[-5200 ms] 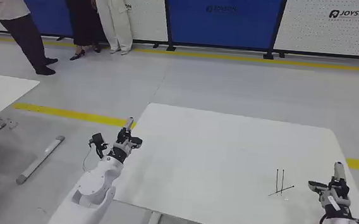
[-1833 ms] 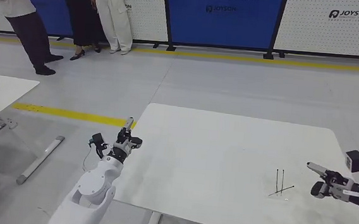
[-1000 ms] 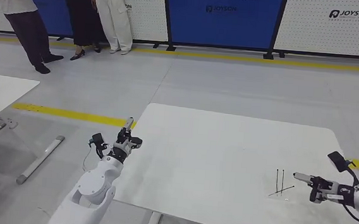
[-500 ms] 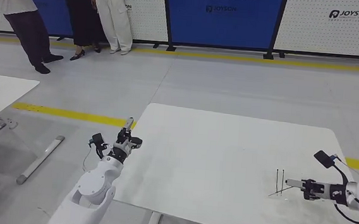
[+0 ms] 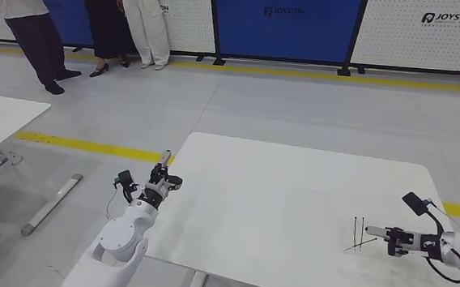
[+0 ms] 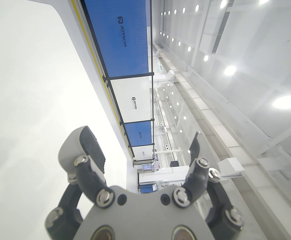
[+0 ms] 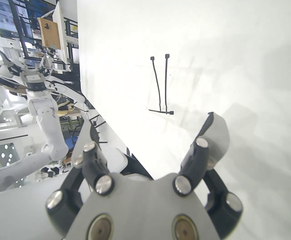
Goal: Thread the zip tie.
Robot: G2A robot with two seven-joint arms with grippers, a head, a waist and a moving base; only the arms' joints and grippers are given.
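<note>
Zip ties [image 5: 358,233], three thin black ones, lie on the white table [image 5: 291,189] toward its right side. Two of them [image 7: 159,86] lie side by side, a little apart, running away from the robot with their square heads at the far end. The third tie [image 7: 161,111] lies crosswise at their near ends, and the two tails meet it there. All three are flat on the table and none is threaded.

The right gripper [image 5: 376,232] is well above the table just to the right of the ties, pointing at them. Its fingers are spread wide with nothing between them, as the right wrist view [image 7: 151,122] shows. No fingertip touches the table.

The left gripper [image 5: 165,161] is well apart from the ties, at the table's left edge near the far corner. Its fingers [image 6: 91,145] are likewise spread and hold nothing, with the table [image 6: 34,91] beside it.
</note>
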